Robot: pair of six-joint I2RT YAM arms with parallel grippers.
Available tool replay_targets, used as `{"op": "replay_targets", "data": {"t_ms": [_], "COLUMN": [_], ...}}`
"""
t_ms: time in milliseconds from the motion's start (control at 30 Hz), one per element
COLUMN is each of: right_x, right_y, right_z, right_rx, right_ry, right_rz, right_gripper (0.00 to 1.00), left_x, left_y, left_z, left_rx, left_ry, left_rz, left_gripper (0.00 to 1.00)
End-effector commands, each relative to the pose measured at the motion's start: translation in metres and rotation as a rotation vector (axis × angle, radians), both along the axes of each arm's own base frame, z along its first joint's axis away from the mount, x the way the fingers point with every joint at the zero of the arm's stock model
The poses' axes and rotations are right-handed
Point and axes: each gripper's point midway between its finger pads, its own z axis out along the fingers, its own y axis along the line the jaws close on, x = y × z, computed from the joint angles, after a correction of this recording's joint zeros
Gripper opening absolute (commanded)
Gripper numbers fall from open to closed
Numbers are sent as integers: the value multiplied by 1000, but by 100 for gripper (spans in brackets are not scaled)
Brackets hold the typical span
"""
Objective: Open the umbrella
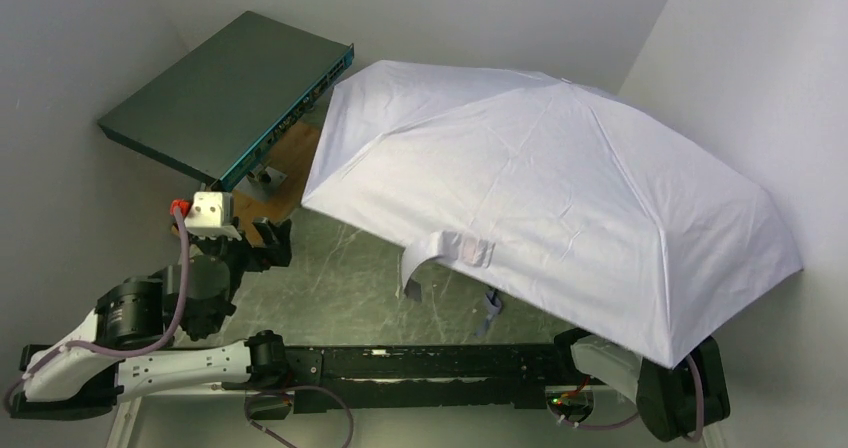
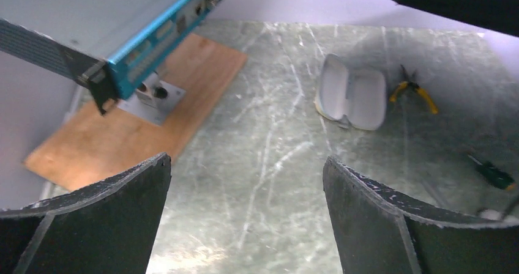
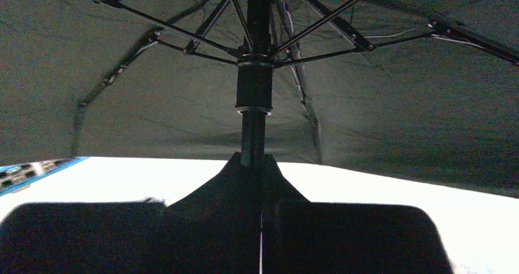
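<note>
Both grippers are seen: the right gripper (image 3: pixel 256 164) is clamped on the thin black shaft of the pale lavender-white folding umbrella (image 1: pixel 560 198), whose canopy is spread directly above it. The shaft is best held upright until the black runner (image 3: pixel 254 87) is judged latched. The left gripper (image 2: pixel 245 164) is parted and empty above the green marbled tabletop (image 2: pixel 275 127). White walls (image 1: pixel 720 38) are close beside the canopy.

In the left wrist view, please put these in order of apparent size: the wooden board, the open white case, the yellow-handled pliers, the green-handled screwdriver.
1. wooden board
2. open white case
3. yellow-handled pliers and green-handled screwdriver: they look alike, so they are not ranked.
</note>
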Motion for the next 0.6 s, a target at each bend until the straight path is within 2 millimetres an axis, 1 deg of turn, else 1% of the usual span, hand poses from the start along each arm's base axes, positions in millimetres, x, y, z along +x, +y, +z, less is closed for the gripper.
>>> {"op": "replay_targets", "data": {"t_ms": [0, 67, 200, 233, 267, 300, 333, 400, 433, 467, 500, 567], "right_x": [-28, -35, -46, -47, -48, -48, -49, -47, -46, -45, -44, -40], "right_y": [23, 30, 35, 34, 32, 27, 22, 12, 10, 10, 10, 8], "right_z": [17, 25, 42, 45, 48, 51, 53, 56, 58, 58, 61, 62], "right_rx": [-240, -247, -234, -242, -244, -226, -205, -163, -144, -143, -142, -130], "right_ry": [-171, -198, -255, -267, -271, -272, -271, -250, -240, -232, -234, -210], "right_rz": [88, 115, 131, 122, 108, 89, 70, 28, 22, 21, 18, 6], "right_gripper": [0, 0, 0, 0, 0, 0, 0, 0, 0, 0, 0, 0], "left_x": [5, 7, 6, 6, 7, 9, 12, 16, 20, 26, 37, 58], "left_y": [24, 30, 47, 47, 44, 40, 32, 14, 9, -3, -8, -4], "left_z": [29, 40, 66, 73, 79, 89, 92, 84, 81, 77, 69, 61], "left_rx": [153, 216, 203, 175, 166, 244, 248, 321, 379, 423, 456, 455], "left_ry": [-68, -62, -85, -99, -121, -164, -184, -145, -120, -82, -32, 9], "left_rz": [81, 128, 187, 179, 161, 139, 125, 92, 97, 49, 50, 78], "left_gripper": [96, 99, 99, 99, 99, 99, 99, 99, 99, 99, 99, 99]}}
